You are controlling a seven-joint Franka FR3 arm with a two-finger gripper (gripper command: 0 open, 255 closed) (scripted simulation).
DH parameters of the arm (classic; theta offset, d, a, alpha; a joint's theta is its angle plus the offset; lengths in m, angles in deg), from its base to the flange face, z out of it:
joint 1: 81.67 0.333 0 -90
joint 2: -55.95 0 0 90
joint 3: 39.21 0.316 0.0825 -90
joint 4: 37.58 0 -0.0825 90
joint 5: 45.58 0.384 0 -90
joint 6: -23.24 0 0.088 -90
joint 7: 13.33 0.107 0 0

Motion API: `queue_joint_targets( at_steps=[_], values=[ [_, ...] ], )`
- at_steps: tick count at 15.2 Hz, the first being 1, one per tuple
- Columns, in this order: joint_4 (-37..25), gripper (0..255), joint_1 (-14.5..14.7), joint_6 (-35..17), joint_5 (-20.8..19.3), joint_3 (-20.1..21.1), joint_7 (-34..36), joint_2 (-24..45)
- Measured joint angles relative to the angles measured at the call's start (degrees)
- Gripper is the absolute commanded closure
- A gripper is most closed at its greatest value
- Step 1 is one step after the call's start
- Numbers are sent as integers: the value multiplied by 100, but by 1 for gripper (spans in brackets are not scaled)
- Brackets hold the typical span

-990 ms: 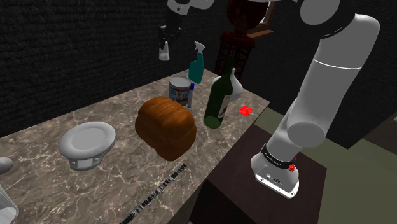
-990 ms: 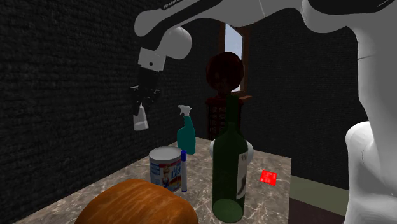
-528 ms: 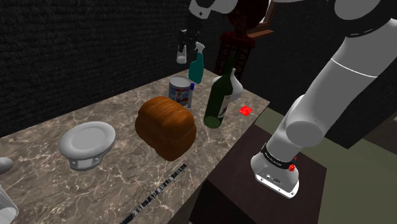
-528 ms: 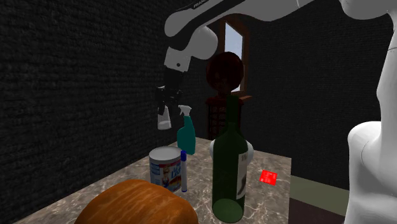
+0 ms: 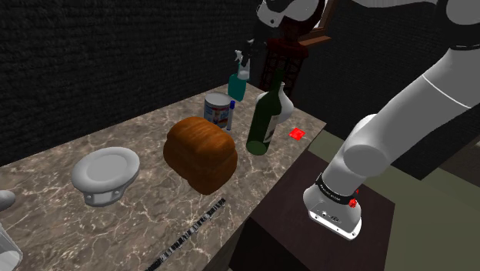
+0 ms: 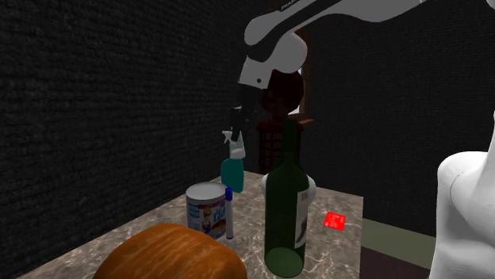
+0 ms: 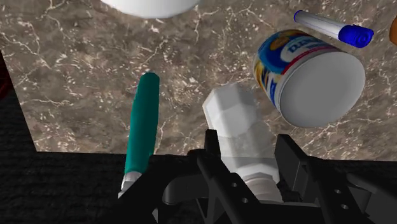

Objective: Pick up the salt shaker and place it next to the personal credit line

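My black gripper (image 5: 247,55) hangs high above the far end of the marble counter (image 5: 69,219) and is shut on the pale, clear salt shaker (image 5: 243,71). In the second exterior view the gripper (image 6: 236,129) holds the shaker (image 6: 235,147) just above the teal spray bottle (image 6: 232,171). The wrist view has the shaker (image 7: 236,121) clasped between both fingers (image 7: 213,162), body pointing down at the counter. A small red card (image 5: 297,134) lies flat near the counter's far corner, beyond the green bottle; the card (image 6: 335,220) is well below the gripper.
A green wine bottle (image 5: 264,119) and a white vase (image 5: 285,98) stand between the gripper and the card. A labelled can (image 5: 218,110) with a blue-capped marker (image 7: 334,28), a bread loaf (image 5: 201,152) and a white bowl (image 5: 106,173) sit nearer. A dark wooden stand (image 5: 283,58) rises behind.
The gripper has carried the shaker steadily toward the shoulder view's right, from over the counter's back edge to above the spray bottle. Its grip has stayed shut.
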State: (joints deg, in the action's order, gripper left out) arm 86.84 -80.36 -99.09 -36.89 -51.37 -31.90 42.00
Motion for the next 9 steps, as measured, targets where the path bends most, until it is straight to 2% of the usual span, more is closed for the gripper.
queue_joint_targets(
  at_steps=[4, 9],
  values=[
    [547, 255, -217, 121, -152, -229, -337, -628],
    [945, 255, -539, 357, -373, -623, -873, -1198]
  ],
)
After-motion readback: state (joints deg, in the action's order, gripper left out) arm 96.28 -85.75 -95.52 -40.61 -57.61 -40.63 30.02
